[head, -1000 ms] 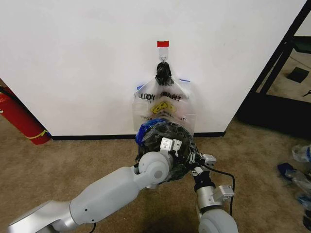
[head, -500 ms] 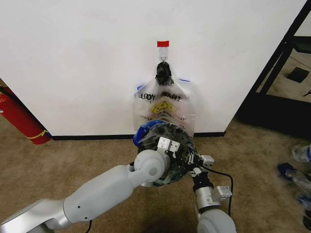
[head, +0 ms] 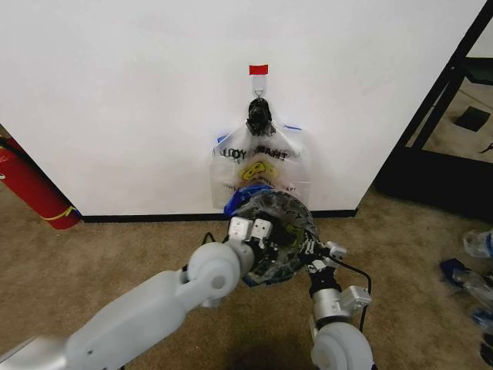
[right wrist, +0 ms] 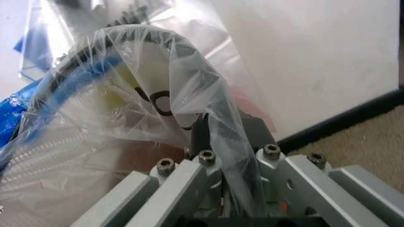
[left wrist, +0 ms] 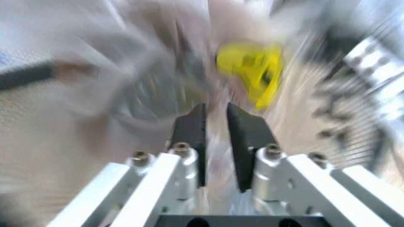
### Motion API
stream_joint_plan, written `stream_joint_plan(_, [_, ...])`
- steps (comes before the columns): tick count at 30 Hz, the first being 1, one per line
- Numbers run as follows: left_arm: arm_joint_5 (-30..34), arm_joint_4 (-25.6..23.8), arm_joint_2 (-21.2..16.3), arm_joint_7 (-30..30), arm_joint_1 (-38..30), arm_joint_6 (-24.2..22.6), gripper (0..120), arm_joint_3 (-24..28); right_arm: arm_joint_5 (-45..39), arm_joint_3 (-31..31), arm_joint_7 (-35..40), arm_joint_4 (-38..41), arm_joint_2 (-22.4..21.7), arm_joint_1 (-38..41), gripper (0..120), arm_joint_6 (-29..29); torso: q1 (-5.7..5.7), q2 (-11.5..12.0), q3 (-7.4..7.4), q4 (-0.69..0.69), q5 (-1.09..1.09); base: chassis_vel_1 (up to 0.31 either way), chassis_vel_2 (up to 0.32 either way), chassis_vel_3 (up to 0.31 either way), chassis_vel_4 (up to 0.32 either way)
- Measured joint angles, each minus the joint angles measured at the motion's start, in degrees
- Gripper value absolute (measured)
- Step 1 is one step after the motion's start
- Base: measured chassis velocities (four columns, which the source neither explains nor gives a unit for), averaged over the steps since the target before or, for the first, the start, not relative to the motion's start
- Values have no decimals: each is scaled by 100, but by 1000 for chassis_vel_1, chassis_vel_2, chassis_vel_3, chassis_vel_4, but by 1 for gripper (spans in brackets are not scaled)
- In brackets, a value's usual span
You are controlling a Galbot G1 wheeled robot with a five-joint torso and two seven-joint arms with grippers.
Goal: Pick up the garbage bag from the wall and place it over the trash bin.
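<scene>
The trash bin (head: 273,235) stands just before the wall (head: 139,100), so twelve o'clock is blocked. The hanging bunch of bags (head: 258,166) crowds above its rim. Carpet (head: 115,254) lies open at nine; three seems free too.

The thin clear plastic garbage bag (head: 271,225) carries black lettering, a yellow smiley and blue handles over the round black mesh trash bin (head: 286,250). Above it, the plain white wall (head: 139,100) bears a small red tape strip (head: 258,69) and a black baseboard.
</scene>
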State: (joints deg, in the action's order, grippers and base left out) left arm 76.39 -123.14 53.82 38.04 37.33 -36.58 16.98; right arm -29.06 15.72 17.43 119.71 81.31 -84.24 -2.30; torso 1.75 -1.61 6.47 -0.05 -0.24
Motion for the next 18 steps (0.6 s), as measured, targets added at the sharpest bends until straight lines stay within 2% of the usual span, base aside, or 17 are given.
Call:
stream_joint_plan(3, [-56, -458, -264, -419, 336, 205, 30, -594, -183, 37, 26, 0, -1, 4, 0, 65, 0, 0, 0, 1, 0, 0, 0, 0, 0])
stream_joint_plan(6, [-71, -953, -480, -891, 744, 644, 45, -1249, -335, 68, 41, 11, -1, -22, 0, 106, 0, -1, 0, 1, 1, 0, 0, 0, 0])
stream_joint_plan(10, [-62, -1103, -529, -1015, 939, 920, 54, -1616, -372, 70, 42, 52, -2, -58, 0, 121, 0, -1, 0, 1, 1, 0, 0, 0, 0])
stream_joint_plan(13, [-70, -1128, -584, -1019, 1054, 1110, 70, -1955, -394, 72, 48, 114, 0, -108, 0, 142, 0, -1, 0, -1, 1, 0, 0, 0, 0])
stream_joint_plan(18, [-216, -1026, -692, -1042, 1164, 1131, 82, -2081, -438, 72, 71, 183, 9, -146, 0, 170, 0, -1, 0, 0, 1, 0, 0, 0, 0])
